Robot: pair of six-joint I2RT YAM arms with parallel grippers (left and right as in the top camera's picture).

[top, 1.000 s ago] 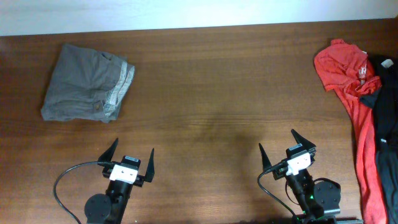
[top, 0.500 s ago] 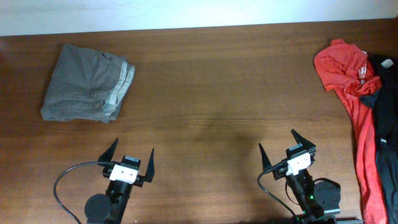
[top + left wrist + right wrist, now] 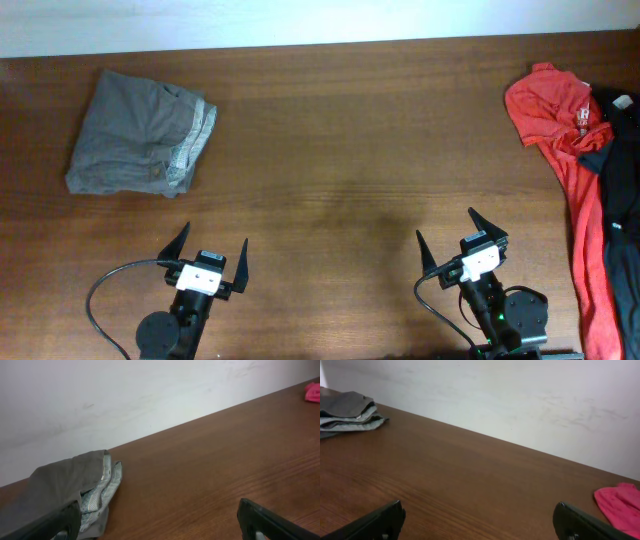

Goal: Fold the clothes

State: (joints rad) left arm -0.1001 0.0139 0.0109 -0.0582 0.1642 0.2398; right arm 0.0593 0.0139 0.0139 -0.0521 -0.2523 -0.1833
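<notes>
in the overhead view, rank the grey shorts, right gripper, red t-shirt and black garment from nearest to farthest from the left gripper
Measured from the left gripper:
1. grey shorts, farther back on the left side of the table.
2. right gripper, level with it, across to the right.
3. red T-shirt, far right.
4. black garment, at the right edge, beyond the T-shirt.

shorts (image 3: pixel 140 135): folded, far-left | red T-shirt (image 3: pixel 572 150), black garment (image 3: pixel 620 200): crumpled, right edge
</notes>
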